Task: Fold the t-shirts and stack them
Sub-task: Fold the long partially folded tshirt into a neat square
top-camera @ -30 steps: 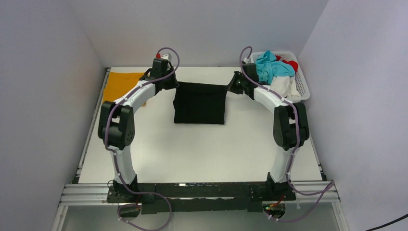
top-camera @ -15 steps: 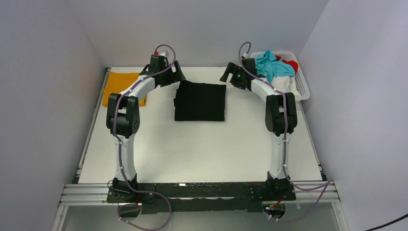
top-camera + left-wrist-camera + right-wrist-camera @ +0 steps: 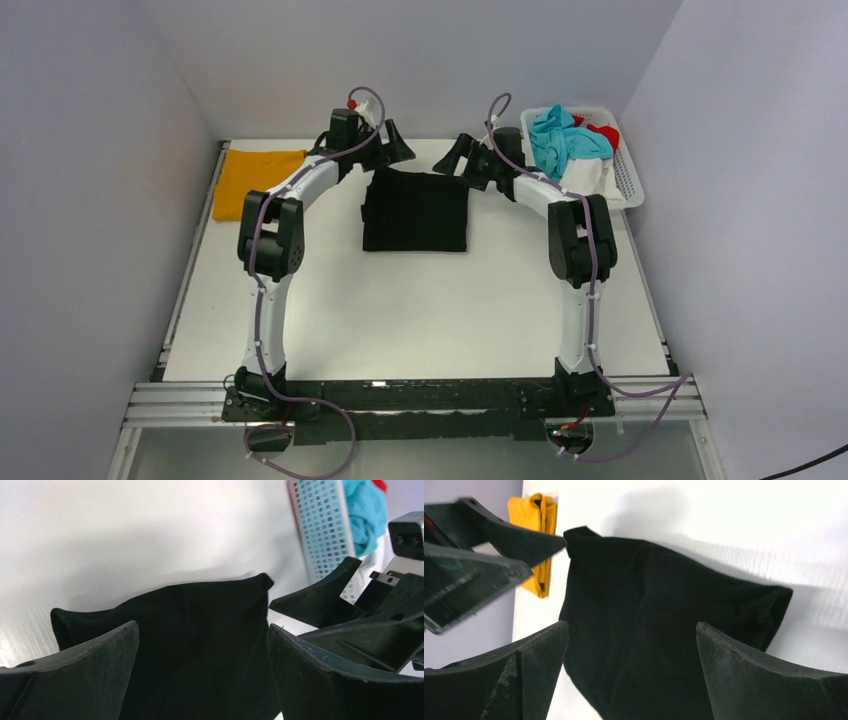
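**Both pairs of jaws wide apart over the far edge of the black shirt**

My left jaws and my right jaws both stand fully apart and grip nothing. They hang just above the far corners of the black t-shirt [image 3: 415, 210], one pair at each end, tips turned toward each other.

The shirt lies flat on the bench [image 3: 420, 320] as a folded block at the far middle. Its far edge runs left to right between my two pairs. It looks slightly wider than it is deep, so I judge its long axis runs across me.

The orange t-shirt [image 3: 255, 180] lies folded in the far left corner, well apart from the black one. The basket [image 3: 630, 185] of loose clothes stands at the far right.

For stacking, the black block has to travel left, and my left jaws are the nearer pair to that corner.
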